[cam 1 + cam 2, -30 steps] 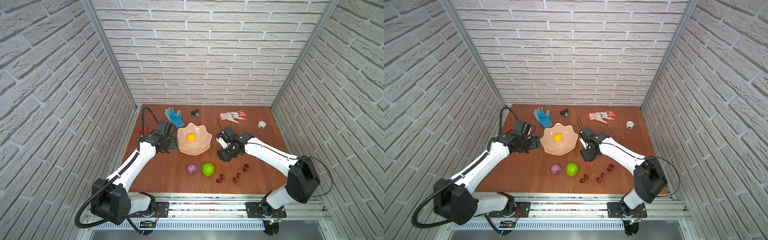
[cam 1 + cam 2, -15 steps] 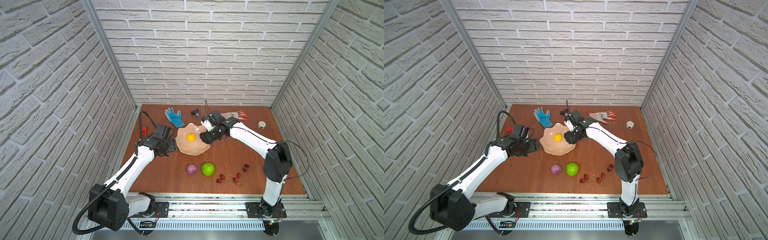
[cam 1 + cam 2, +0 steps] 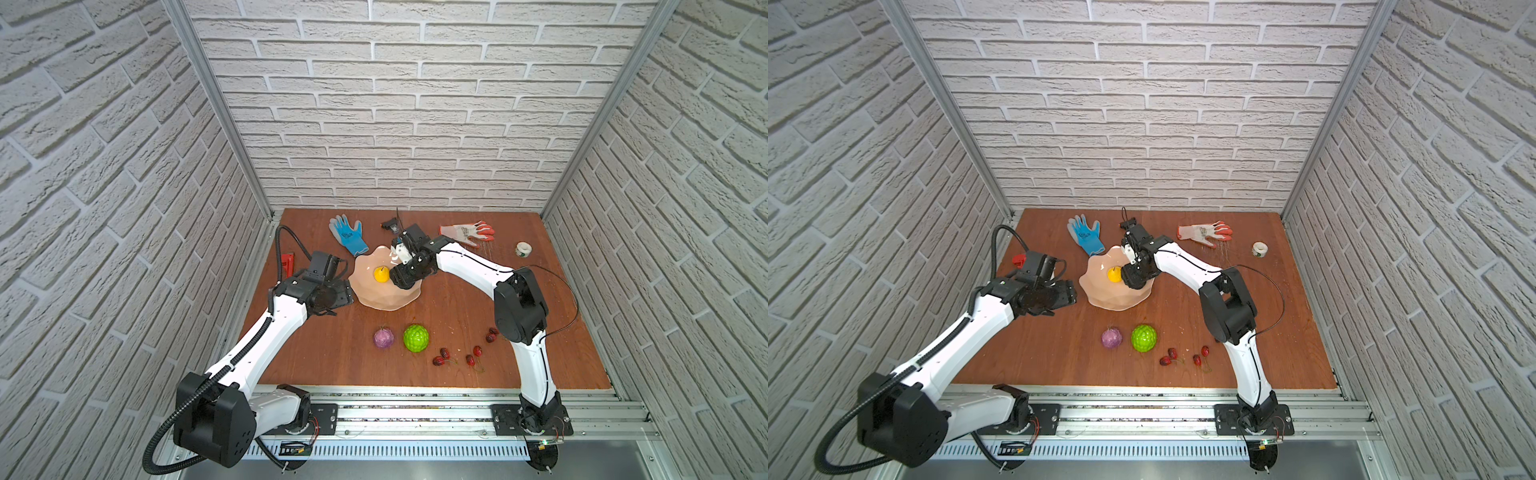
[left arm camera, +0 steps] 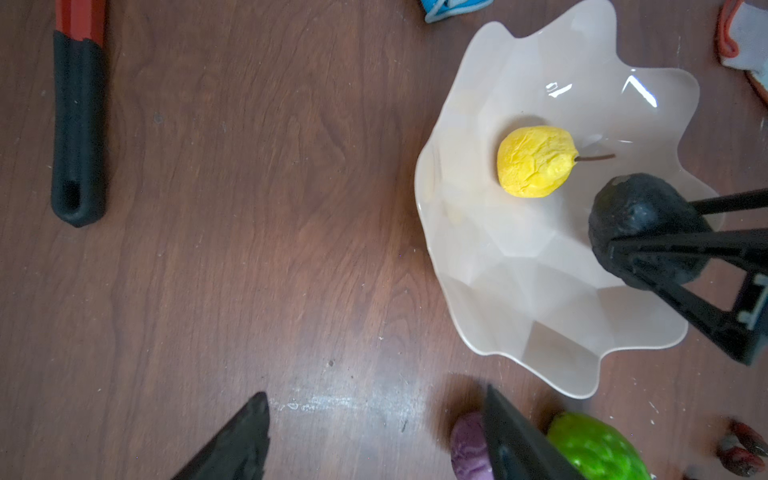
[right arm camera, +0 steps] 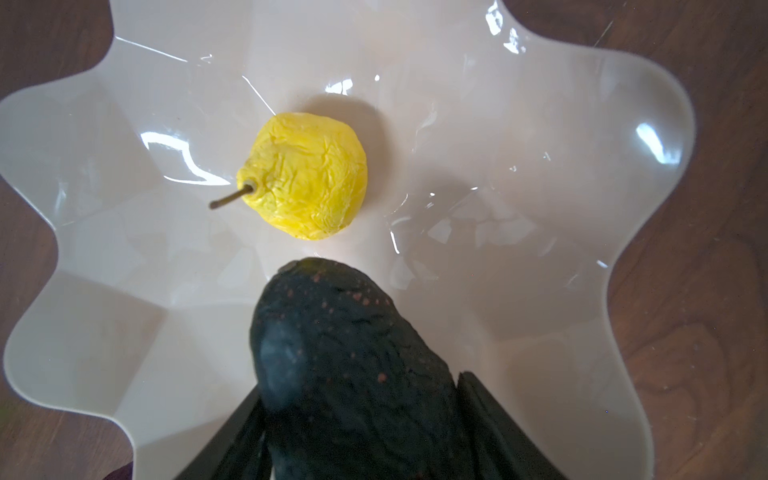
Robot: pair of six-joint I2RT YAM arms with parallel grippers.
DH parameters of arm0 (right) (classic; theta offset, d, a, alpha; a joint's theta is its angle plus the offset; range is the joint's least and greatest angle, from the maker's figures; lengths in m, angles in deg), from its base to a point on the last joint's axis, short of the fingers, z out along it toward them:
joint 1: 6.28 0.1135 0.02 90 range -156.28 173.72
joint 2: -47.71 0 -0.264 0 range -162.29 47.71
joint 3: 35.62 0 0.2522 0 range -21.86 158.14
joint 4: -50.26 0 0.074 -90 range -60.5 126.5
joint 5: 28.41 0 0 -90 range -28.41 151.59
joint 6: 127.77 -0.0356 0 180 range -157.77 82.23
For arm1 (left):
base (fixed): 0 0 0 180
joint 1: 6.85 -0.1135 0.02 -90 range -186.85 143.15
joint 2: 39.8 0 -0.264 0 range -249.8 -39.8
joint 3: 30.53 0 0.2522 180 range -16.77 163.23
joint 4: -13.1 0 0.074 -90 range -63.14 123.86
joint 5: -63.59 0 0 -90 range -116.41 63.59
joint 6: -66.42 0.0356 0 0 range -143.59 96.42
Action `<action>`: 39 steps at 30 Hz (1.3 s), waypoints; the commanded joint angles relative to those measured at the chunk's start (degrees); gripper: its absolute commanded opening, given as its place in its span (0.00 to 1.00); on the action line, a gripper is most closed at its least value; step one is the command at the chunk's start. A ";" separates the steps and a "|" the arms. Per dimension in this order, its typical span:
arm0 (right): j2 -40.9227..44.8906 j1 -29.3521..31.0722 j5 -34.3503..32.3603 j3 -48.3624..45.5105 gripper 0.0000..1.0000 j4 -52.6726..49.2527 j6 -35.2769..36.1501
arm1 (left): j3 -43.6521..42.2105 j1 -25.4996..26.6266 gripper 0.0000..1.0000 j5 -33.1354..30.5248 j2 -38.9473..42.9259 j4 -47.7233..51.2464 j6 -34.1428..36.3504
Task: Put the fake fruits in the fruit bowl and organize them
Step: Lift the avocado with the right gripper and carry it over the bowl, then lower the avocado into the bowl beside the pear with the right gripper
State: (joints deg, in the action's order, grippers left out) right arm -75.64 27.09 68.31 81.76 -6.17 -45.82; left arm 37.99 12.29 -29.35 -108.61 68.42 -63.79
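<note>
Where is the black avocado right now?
In the right wrist view, the avocado is held in the right gripper over the fruit bowl, just beside the yellow fruit.

Wooden table point(image 3: 457, 299): bowl point(image 3: 386, 305), blue glove point(image 3: 348, 235), tape roll point(image 3: 523, 248), green ball point(image 3: 416, 338), cherries point(image 3: 444, 354).

In the right wrist view the avocado point(image 5: 353, 365) and the fingers point(image 5: 494, 436) of the right tool point(image 5: 357, 384) flanking it run off the picture's edge, and the fruit bowl point(image 5: 540, 145) is cropped too. In the left wrist view a finger of the left tool point(image 4: 374, 395) covers part of the purple fruit point(image 4: 467, 444); the green ball point(image 4: 594, 449), cherries point(image 4: 744, 453), blue glove point(image 4: 453, 6), orange-white glove point(image 4: 744, 37) and red-and-black handle point(image 4: 79, 124) are cut by the edges. In both top views the avocado cannot be told from the black right tool, and a small dark thing point(image 3: 390, 225) at the back of the bench point(image 3: 457, 316) is too small to name.
</note>
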 commanded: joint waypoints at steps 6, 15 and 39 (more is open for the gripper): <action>-2.60 -0.06 -1.09 2.42 0.47 2.96 -0.34 | -0.63 -0.49 0.80 -0.86 1.90 -0.30 -0.45; -3.82 -0.05 -3.72 3.21 0.49 4.35 -1.28 | -0.67 -0.59 0.80 -1.21 1.96 -0.25 -0.32; -7.61 0.06 -7.01 7.65 0.58 2.79 -0.40 | 0.17 -0.59 0.80 -1.58 0.86 -0.08 -0.07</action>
State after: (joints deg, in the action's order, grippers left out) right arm -82.98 27.11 62.39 87.57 -3.25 -46.80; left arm 37.99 12.07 -30.05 -107.63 68.64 -63.92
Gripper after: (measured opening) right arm 0.655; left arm 0.800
